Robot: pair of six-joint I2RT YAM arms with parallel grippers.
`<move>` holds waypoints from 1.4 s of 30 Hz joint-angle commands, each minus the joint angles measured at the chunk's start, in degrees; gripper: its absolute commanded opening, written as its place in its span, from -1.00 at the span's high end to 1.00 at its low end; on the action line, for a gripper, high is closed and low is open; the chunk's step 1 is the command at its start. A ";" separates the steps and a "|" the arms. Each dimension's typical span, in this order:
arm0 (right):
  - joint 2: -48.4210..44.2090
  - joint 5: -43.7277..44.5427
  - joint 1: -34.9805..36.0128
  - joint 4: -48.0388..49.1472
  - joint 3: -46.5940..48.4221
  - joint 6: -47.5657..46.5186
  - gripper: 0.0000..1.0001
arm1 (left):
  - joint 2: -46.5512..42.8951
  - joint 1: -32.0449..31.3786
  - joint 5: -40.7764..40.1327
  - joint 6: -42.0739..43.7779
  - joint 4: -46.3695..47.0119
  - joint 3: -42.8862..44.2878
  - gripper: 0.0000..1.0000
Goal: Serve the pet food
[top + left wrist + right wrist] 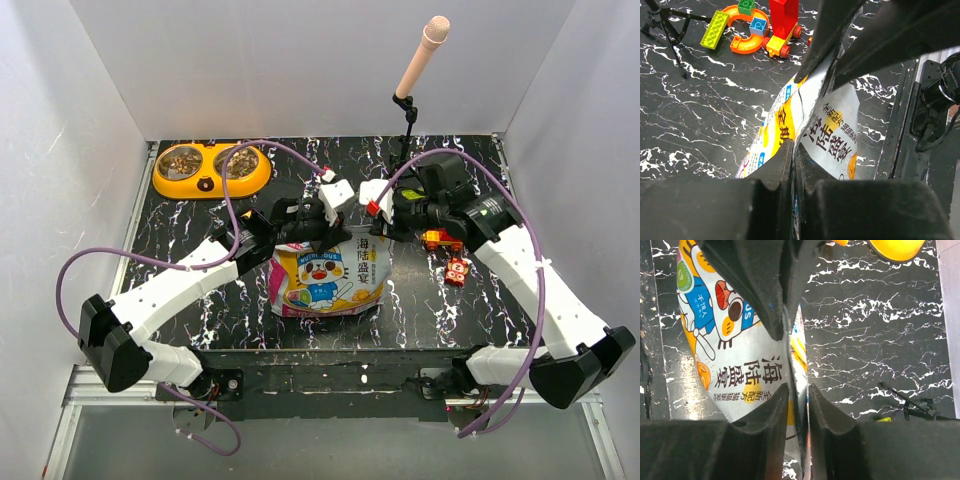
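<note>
We start at the left gripper (794, 156). Its two dark fingers are pressed together on the top edge of the pet-food bag (835, 135), with only the thin foil between them. The right gripper (797, 394) is opening slightly around the same edge just beside the other, so in each wrist view the opposite pincer fills the top of the frame. We read this paired, face-to-face placing as the set-up for pulling the seam apart: two close pinches on either side of one spot would put the strain where a tear should begin. From overhead, the left gripper (318, 226) and right gripper (384, 222) meet at the middle of the frame. The bag (325, 280) spreads below them toward the bottom edge, cartoon face up, and its lower part seems to rest on the black marbled table (430, 305). We cannot see the food inside it. The yellow double bowl (250, 188) sits well apart in the upper left, and both wells show brown speckled kibble (181, 162), though it is too small for us to judge how full they are. Toy bricks (445, 252) lie to the right of the bag. A small tripod stand (408, 110) rises in the upper right, clear of the pull.
</note>
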 commanded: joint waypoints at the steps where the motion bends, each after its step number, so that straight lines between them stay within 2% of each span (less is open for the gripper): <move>1: -3.94 -0.03 2.37 7.54 -3.09 -0.23 0.35 | -1.91 -0.28 1.40 1.50 -0.08 0.73 1.00; 6: -3.59 2.60 6.15 11.42 -5.64 -1.55 0.31 | -2.35 -0.28 4.74 0.53 -3.06 3.36 1.00; 7: -3.15 3.13 6.77 11.59 -5.47 -1.82 0.31 | -2.61 -0.28 5.00 0.35 -3.85 3.97 0.88; 9: -2.80 3.92 7.56 12.47 -5.47 -2.17 0.31 | -3.57 -0.37 5.01 0.35 -6.04 4.59 0.37; 12: -2.10 5.24 7.92 13.00 -5.03 -2.52 0.40 | -6.99 -0.28 1.68 1.32 -8.60 3.11 0.14; 17: -2.79 6.82 7.92 12.91 -5.73 -3.75 0.45 | -12.88 -0.10 -2.37 1.94 -10.71 -2.51 0.07; 22: -3.15 7.53 8.44 11.86 -6.52 -6.12 0.27 | -16.15 0.07 -6.07 1.14 -9.13 -6.03 -0.05; 26: -3.15 11.30 11.78 12.99 -8.19 -8.32 0.19 | -15.97 -0.01 -9.32 2.37 -8.34 -7.00 -0.05; 32: -1.83 20.16 17.49 19.85 -10.57 -10.69 0.20 | -17.64 0.42 -10.90 2.20 -8.60 -5.96 -0.05; 36: -1.04 30.87 20.13 25.47 -11.44 -12.63 0.51 | -19.04 0.51 -11.87 0.80 -11.50 -4.63 -0.12; 38: -0.16 36.86 21.62 24.80 -10.14 -13.68 0.97 | -20.45 0.51 -13.10 0.09 -11.77 -5.33 -0.22; 39: 0.10 36.97 21.72 22.34 -8.73 -13.77 0.97 | -21.06 0.60 -13.54 -0.26 -11.59 -5.42 -0.24; 41: 1.33 29.54 20.32 13.40 -3.30 -10.89 0.97 | -21.33 0.51 -13.19 -0.53 -10.89 -5.86 -0.27; 42: 1.68 28.89 20.31 9.96 -1.44 -9.91 0.97 | -21.07 0.60 -12.58 -0.18 -10.28 -6.04 -0.36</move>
